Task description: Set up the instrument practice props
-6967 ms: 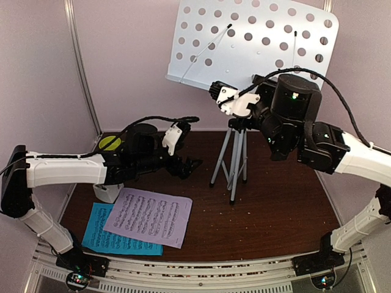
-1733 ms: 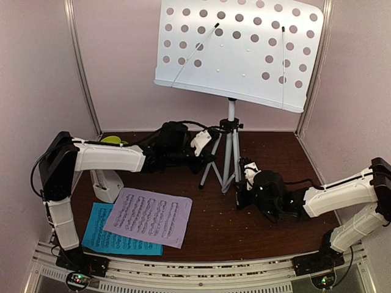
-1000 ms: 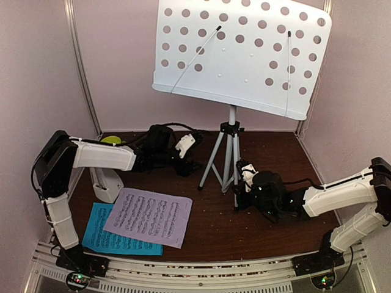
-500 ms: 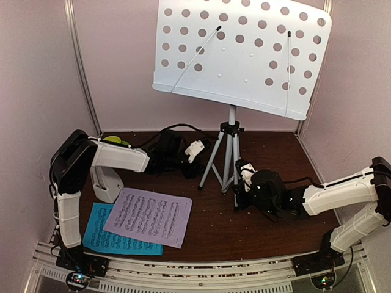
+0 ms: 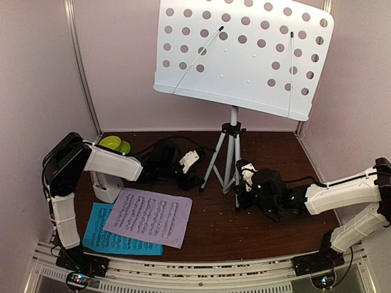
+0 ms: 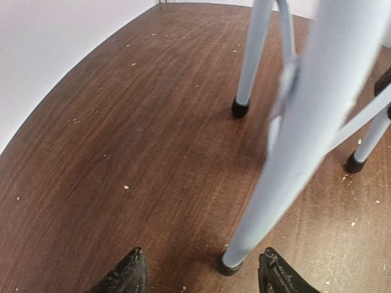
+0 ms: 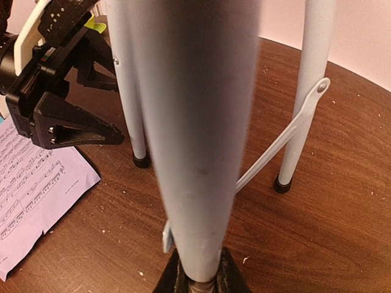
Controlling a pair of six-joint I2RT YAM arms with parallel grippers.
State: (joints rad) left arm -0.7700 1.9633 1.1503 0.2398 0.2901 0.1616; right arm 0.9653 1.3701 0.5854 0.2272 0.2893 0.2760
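Observation:
The white perforated music stand (image 5: 244, 52) stands upright on its silver tripod (image 5: 230, 152) at the middle back. My left gripper (image 6: 201, 273) is open low at the table, and the foot of the tripod's left leg (image 6: 231, 261) stands between its fingertips, nearer the right one. My right gripper (image 7: 198, 278) is shut on the tripod's near leg (image 7: 192, 140) just above its foot. The lilac page (image 5: 148, 215) lies flat on the cyan page (image 5: 104, 239) at the front left. The white metronome (image 5: 107, 186) stands behind them.
A lime-green bowl (image 5: 112, 143) sits at the back left corner behind my left arm. Pale walls with metal corner posts close in the brown table (image 5: 269, 232) on three sides. Small crumbs dot the wood.
My left gripper has drawn nearer along the table to the left tripod leg's foot. The stand's desk has shifted slightly left and down. The right gripper has clamped onto the near leg.

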